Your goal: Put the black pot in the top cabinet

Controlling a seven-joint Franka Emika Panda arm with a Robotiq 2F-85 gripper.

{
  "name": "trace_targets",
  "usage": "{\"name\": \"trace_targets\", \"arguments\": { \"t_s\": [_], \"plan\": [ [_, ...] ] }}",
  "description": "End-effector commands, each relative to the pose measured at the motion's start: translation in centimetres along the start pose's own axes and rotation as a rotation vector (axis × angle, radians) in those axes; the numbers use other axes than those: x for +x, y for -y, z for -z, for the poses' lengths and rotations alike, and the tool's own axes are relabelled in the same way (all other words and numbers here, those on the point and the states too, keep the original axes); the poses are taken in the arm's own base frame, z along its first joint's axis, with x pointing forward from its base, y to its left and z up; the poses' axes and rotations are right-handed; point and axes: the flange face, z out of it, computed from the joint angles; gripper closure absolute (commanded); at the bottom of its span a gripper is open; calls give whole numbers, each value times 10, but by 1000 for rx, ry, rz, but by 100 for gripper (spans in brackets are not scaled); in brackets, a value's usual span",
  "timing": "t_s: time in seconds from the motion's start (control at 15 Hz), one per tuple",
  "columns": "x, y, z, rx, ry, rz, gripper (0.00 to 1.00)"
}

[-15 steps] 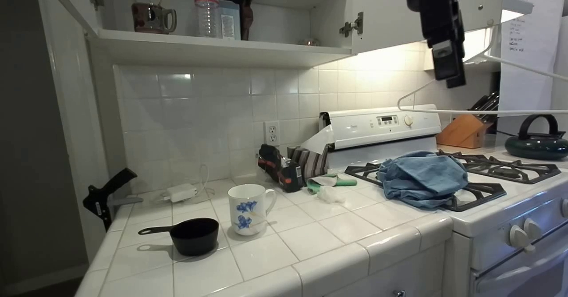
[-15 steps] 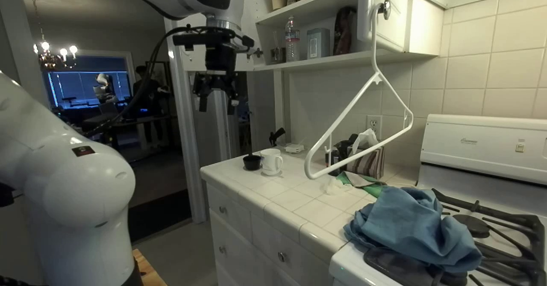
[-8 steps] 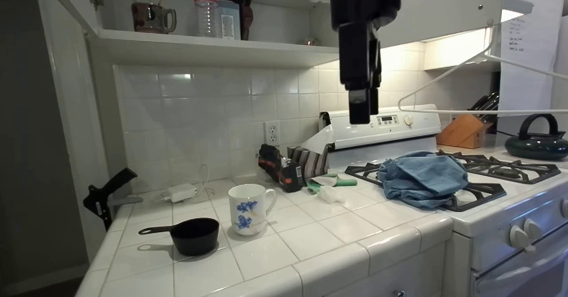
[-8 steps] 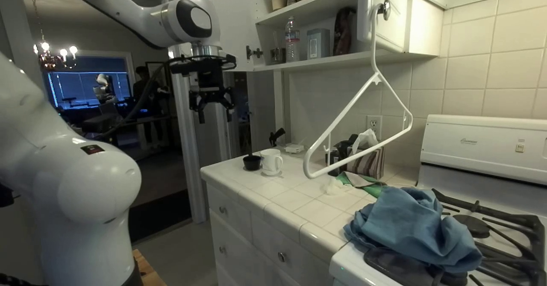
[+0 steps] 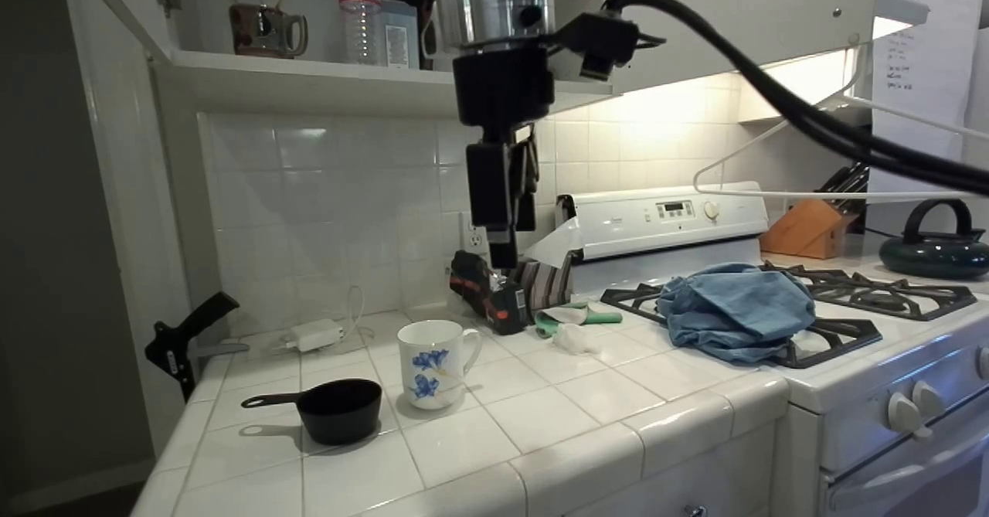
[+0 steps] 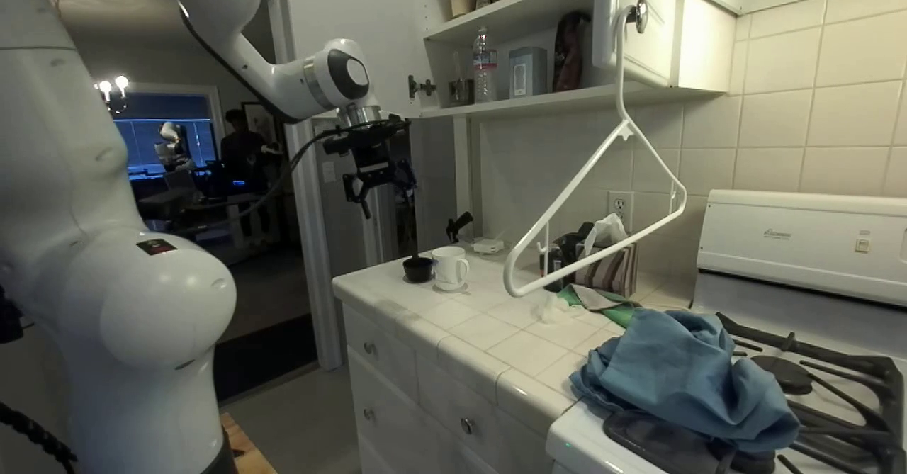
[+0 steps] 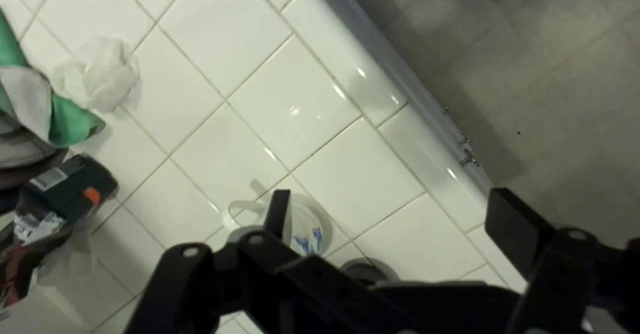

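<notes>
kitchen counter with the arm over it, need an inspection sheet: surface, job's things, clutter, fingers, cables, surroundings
Surface: white tiled counter, glossy, catching reflections.
Job's things: black pot upright on the counter, beside the blue-patterned mug; top cabinet open, things on its shelves.
Clutter: the mug, white charger, black-and-orange object, striped tissue box, green cloth-like piece, crumpled white wad.
Fingers: spread apart, above the counter.
Held load: nothing seen.
Cables: black cable looping away from the arm; thin white cord at the charger.
Surroundings: stove with blue cloth on it; white hanger hooked on a cabinet knob; kettle; knife block; what looks like a person in the dim background.
</notes>
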Motion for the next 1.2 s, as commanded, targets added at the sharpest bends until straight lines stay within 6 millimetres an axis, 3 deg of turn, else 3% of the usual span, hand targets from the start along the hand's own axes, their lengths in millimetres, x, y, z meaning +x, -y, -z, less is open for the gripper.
{"name": "trace_targets", "arguments": {
  "t_s": [0.0,0.4,0.47,0.67,1.13],
  "plan": [
    [57,-2,-11,-89,-18,66,0],
    [129,2,-34,-232,-38,83,0],
    [102,0,-30,-192,-32,99,0],
    [124,4,-38,-204,-41,94,0],
    [134,8,-42,-203,-58,104,0]
  ]
}}
